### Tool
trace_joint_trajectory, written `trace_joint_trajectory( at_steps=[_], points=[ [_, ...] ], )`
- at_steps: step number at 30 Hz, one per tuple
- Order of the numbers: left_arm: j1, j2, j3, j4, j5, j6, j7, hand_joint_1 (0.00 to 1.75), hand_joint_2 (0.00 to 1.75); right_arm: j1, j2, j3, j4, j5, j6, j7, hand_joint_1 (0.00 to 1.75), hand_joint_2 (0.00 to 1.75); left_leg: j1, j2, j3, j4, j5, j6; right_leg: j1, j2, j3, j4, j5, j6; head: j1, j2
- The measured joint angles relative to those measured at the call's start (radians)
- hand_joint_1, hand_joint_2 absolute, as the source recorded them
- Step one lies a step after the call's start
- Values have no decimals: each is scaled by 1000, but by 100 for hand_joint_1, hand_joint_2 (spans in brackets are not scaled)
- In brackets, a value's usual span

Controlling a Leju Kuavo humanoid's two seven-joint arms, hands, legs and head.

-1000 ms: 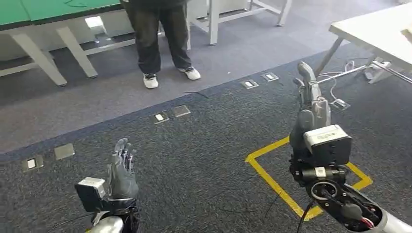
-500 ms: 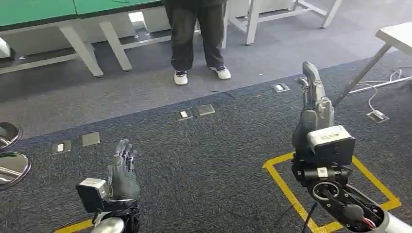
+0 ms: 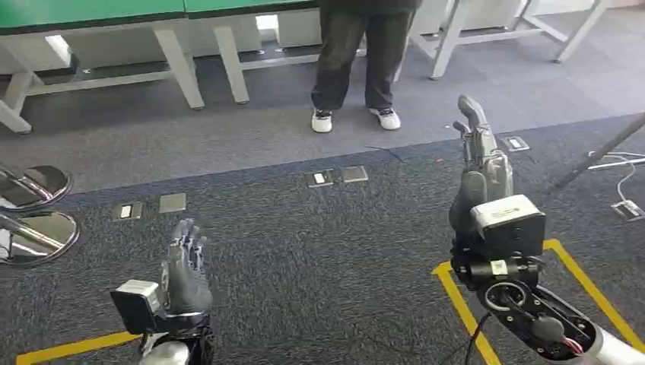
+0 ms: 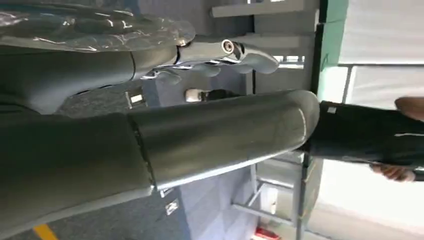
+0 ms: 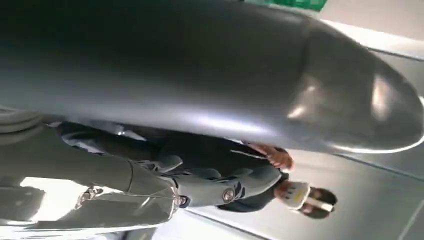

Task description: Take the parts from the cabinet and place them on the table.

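Floor (image 3: 304, 258): dark rough carpet w/ matt yellow tape (image 3: 456, 300). Chair bases (image 3: 34, 209): polished chrome, glossy. Right hand (image 3: 479, 167): smooth grey plastic, slight sheen. Worktop (image 3: 91, 11) top: matt green.

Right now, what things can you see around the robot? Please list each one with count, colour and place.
person: one, dark trousers, white shoes, standing ahead
tables: green tops, white legs, far left behind
floor boxes: several, grey, set in carpet
tape lines: yellow, on dark carpet near right
chair bases: two, chrome, left edge
cables: white, far right floor
left hand: one, dark grey, raised, holding nothing
right hand: one, grey, raised, holding nothing
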Motion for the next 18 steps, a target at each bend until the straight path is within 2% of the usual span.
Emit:
trace_joint_trajectory(
  at_steps=[1, 2, 3, 4, 5, 6, 7, 8, 9, 10, 12, 13, 14, 15, 17, 18],
  points=[
    [0, 0, 0, 0, 0, 0, 0, 0, 0, 1, 0, 0, 0, 0, 0, 2, 0, 0, 0, -9, 0, 0, 0, 0, 0, 7, -44, 88, -37, 4, 8, 0],
    [2, 0, 0, 0, 0, 0, 0, 0, 0, 3, 0, 0, 0, 0, 0, 2, 0, 0, -1, -19, 0, 1, 0, 0, 0, 8, -83, 166, -63, 7, 12, 0],
    [3, 0, 0, 0, 0, 0, 0, 0, 0, 4, 0, 0, 0, 0, 0, 2, 0, 0, -1, -29, 0, 1, 0, 0, -1, 8, -104, 199, -61, 9, 13, 0],
    [4, 0, 0, 0, 1, 1, 0, 0, 0, 4, 0, 0, 0, 0, 0, 2, 0, 0, 0, -41, 1, 2, -1, 0, -2, 8, -98, 177, -32, 9, 16, 0],
    [4, 0, 0, 0, 1, 1, 0, 0, 0, 4, 0, 0, 0, 0, 0, 2, 0, 0, 2, -54, 2, 4, -2, -2, -4, 10, -70, 109, 16, 9, 18, 0],
    [4, 0, 0, 0, 2, 2, 0, 0, 0, 4, 0, 0, 0, 0, 1, 2, 0, 0, 4, -65, 4, 8, -4, -5, -7, 18, -31, 17, 69, 10, 21, 0],
    [4, 0, 0, 0, 2, 3, 0, 0, 0, 3, 0, 0, 0, 0, 1, 0, 0, 0, 6, -77, 5, 15, -9, -11, -13, 41, 10, -78, 118, 13, 25, 0],
    [3, 0, 0, 0, 2, 3, 0, 0, 0, 3, 0, 0, 2, 0, 2, 0, 0, 0, 2, -85, -1, 19, -12, -17, -17, 84, 22, -101, 103, 14, 27, 0],
    [1, 0, 0, 0, 3, 5, 1, 0, 0, 3, 0, 0, 1, 0, 2, 0, 0, 0, 3, -95, -14, 33, -10, -19, -18, 84, 26, -123, 100, 7, 24, 0],
    [2, 0, 0, 0, 3, 6, 1, 0, 0, 4, 0, 0, 2, -3, 3, 2, 0, 0, 7, -100, -19, 29, -6, -27, -10, 76, 22, -113, 100, 2, 23, 0],
    [6, 2, -1, 0, 3, 9, 1, 0, 0, -1, 1, 1, 2, -3, 5, 0, 0, 0, 7, -120, -19, 23, -1, -37, -11, 60, 26, -116, 102, -10, 22, 0],
    [5, 2, -1, 0, 3, 10, 1, 0, 0, -5, 1, 1, 2, -3, 5, 0, 0, 0, 6, -100, -22, 31, -10, -40, -15, 47, 32, -125, 105, -18, 20, 0],
    [3, 3, -1, 0, 2, 11, 1, 0, 0, -6, 1, 0, 3, -4, 6, 0, 0, 0, 2, -56, -37, 65, -34, -46, -13, 38, 33, -126, 106, -22, 8, 0],
    [1, 3, -2, 0, 2, 11, 1, 0, 0, -7, 2, 0, 3, -5, 6, -1, 0, 0, 4, -31, -74, 141, -75, -51, -10, 26, 33, -126, 106, -26, -6, 0],
    [2, 4, -3, 0, 1, 11, 1, 0, 0, -7, 2, 1, 5, -8, 9, 0, 0, 0, 6, -12, -151, 301, -138, -56, -5, 2, 32, -126, 104, -31, -12, 0],
    [4, 5, -4, 0, 1, 11, 2, 0, 0, -7, 2, 1, 6, -8, 10, 0, 0, 0, 6, -9, -175, 346, -146, -57, -3, -10, 32, -126, 103, -33, -15, 0]
  ],
)
